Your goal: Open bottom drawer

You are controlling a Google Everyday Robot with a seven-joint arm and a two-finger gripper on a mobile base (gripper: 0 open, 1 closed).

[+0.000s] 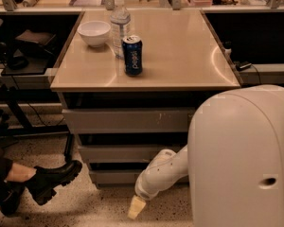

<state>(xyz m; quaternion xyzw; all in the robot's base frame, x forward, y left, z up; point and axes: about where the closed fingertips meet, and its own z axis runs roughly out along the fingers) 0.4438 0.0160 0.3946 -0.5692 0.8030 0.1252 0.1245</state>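
The bottom drawer (pixel 111 176) is the lowest, shortest grey front of the cabinet, and it sits flush and closed. Above it are the middle drawer front (pixel 128 153) and the widest top front (pixel 128 120) with pale scratch marks. My gripper (pixel 136 207) hangs from the white wrist (pixel 156 176), pointing down towards the speckled floor. It is just in front of and slightly below the bottom drawer's middle. Nothing shows in it. My wrist covers the right part of the bottom drawer front.
My large white arm link (pixel 241 160) fills the lower right. On the tan cabinet top (pixel 180 56) stand a blue can (pixel 132 56), a water bottle (pixel 119 25) and a white bowl (pixel 94 32). A person's black boot (pixel 52 178) rests on the floor at left.
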